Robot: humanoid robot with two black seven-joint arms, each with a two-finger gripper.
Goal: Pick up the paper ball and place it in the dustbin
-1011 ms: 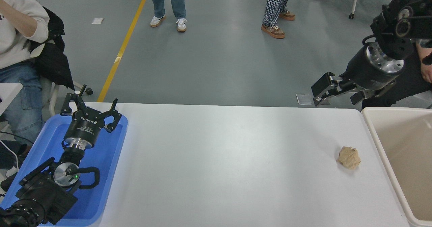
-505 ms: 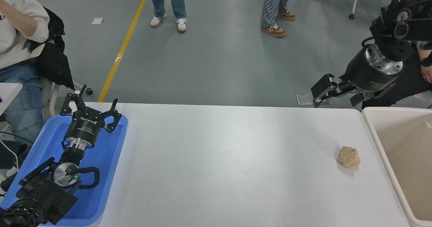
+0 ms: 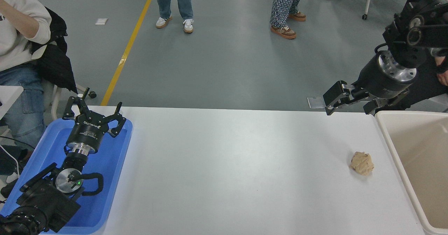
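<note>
The tan-brown paper ball lies on the white table near its right end, close to the beige dustbin that stands at the right edge. My right gripper hangs open and empty above the table's far right corner, well behind and above the ball. My left gripper is parked open over the blue tray at the lower left.
A seated person is at the far left beside the tray. Two people stand on the grey floor beyond the table, with only their legs showing. A hand shows at the right edge behind my right arm.
My right gripper has dropped slightly and shifted a little right toward the table's far corner. The paper ball and the left arm have not moved.
</note>
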